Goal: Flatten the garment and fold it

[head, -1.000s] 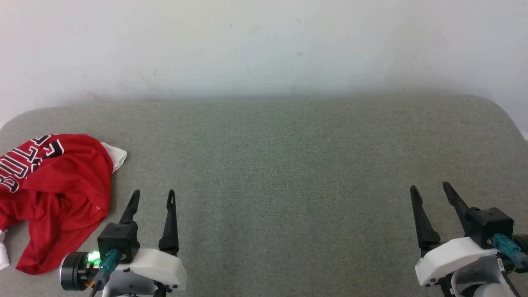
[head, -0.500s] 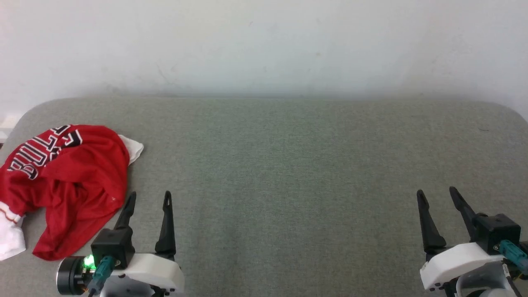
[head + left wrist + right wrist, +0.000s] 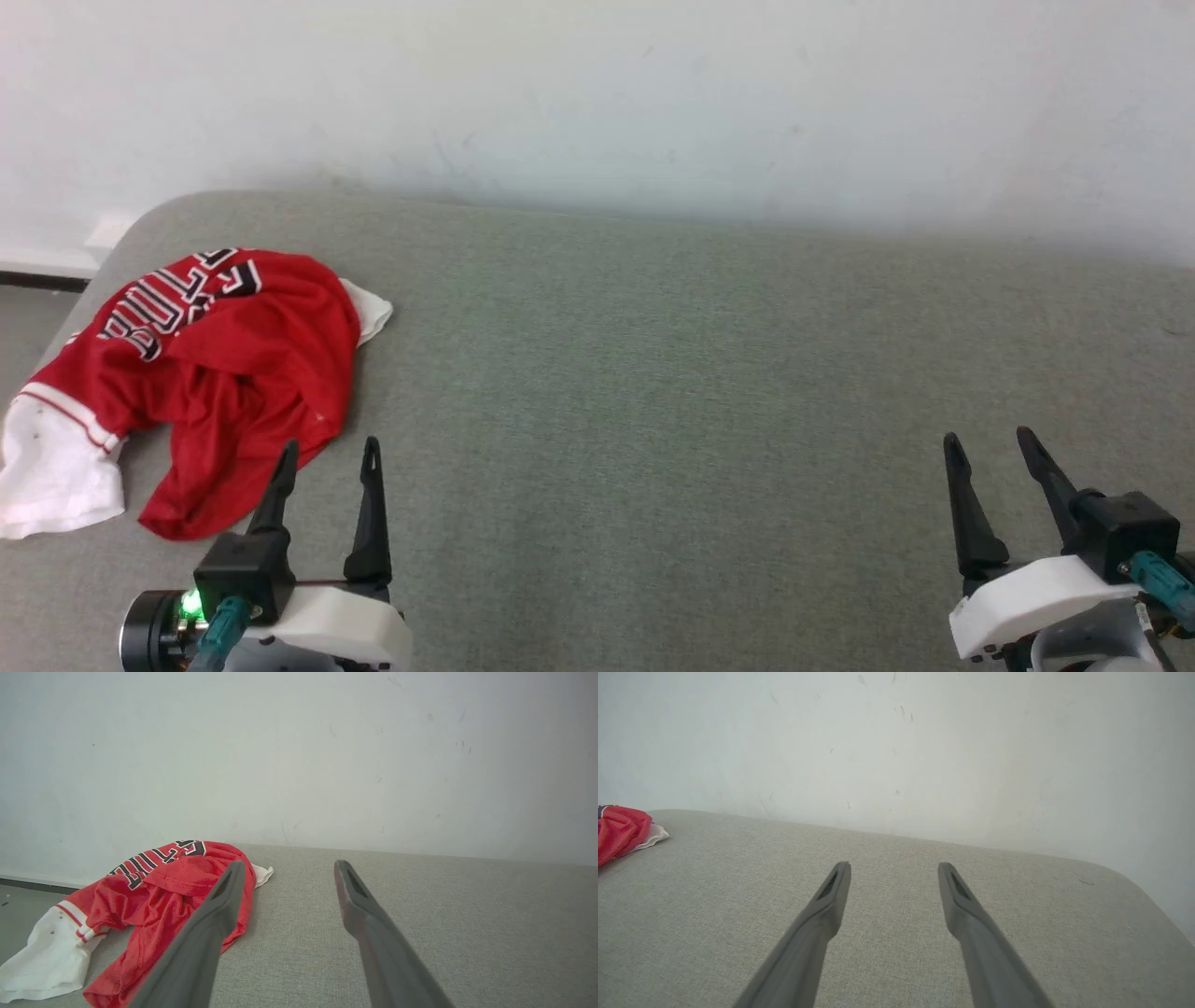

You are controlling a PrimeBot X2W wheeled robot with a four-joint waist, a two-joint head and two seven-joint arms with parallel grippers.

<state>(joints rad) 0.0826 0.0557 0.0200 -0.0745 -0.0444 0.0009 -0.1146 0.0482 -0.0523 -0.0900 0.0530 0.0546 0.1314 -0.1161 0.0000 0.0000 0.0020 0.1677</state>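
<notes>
Head view: we see the crumpled red jersey-style garment (image 3: 224, 373) with white sleeves lying at the far-left corner of the grey fabric-covered bench (image 3: 653, 392). Its black-and-white block lettering (image 3: 177, 299) faces up on the side toward the bench's far edge. One white sleeve (image 3: 56, 467) with red-striped trim spills toward the bench's left edge. The left gripper (image 3: 330, 444), two long dark fingers, is spread and holds nothing, at the bench's near-left. Its outer finger overlaps the garment's hem here; they don't touch. The right gripper (image 3: 988, 436) is at the bench's near-right, also spread and empty, well apart from the garment. A plain white wall (image 3: 597, 93) stands behind the bench.

Left wrist view: the left gripper (image 3: 289, 863) is spread wide above the bench (image 3: 467, 928). The garment (image 3: 163, 891) is on the bench at that view's left, partly hidden by one finger.

Right wrist view: the right gripper (image 3: 894, 864) is spread over the bench (image 3: 738, 882). A bit of the garment (image 3: 619, 830) shows at that view's left edge.
</notes>
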